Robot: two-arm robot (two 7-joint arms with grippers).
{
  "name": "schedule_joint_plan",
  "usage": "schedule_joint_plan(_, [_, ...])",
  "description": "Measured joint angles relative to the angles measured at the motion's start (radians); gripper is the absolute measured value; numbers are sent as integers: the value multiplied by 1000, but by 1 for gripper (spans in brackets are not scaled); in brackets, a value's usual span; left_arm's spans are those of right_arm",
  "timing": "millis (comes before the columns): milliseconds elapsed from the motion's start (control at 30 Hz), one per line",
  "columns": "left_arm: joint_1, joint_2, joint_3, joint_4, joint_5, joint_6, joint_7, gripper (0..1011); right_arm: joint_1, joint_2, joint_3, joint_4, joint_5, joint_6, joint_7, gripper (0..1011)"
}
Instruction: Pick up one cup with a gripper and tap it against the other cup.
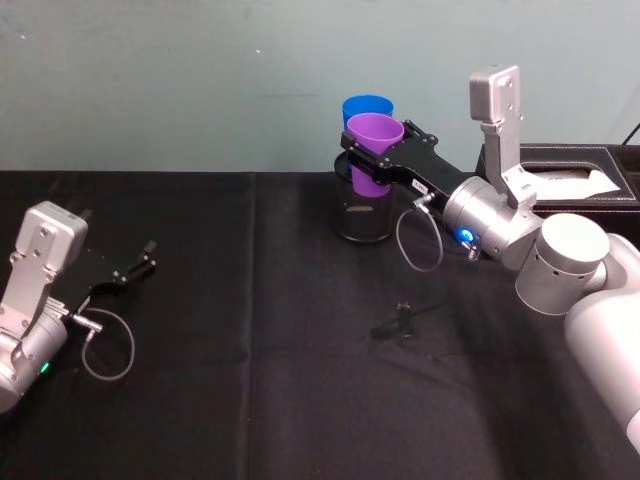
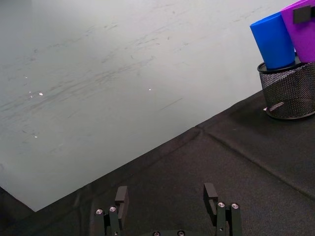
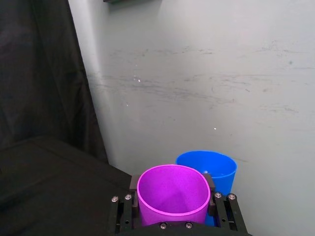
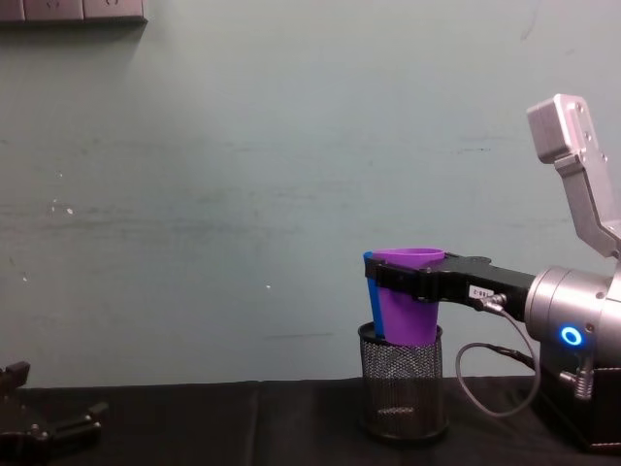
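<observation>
R gripper (image 3: 172, 188) clamps smooth purple cup (image 1: 376, 131) by blue cup (image 1: 367, 107) in mesh holder (image 1: 365, 220); L gripper (image 2: 166, 192) open.

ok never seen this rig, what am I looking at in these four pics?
A two-armed robot at a black table. Four cameras: one on its head looking down, one on its chest looking across, one on each wrist. The right tool is shut on a purple cup, held up right beside a blue cup that stands in a mesh holder. The left tool is open and idle at the table's left side, holding nothing.
</observation>
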Motion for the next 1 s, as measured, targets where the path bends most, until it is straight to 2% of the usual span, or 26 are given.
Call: schedule_joint_plan(1000, [0,0,0,0,0,0,0,1000,0,0,0,0,0,0,0,746])
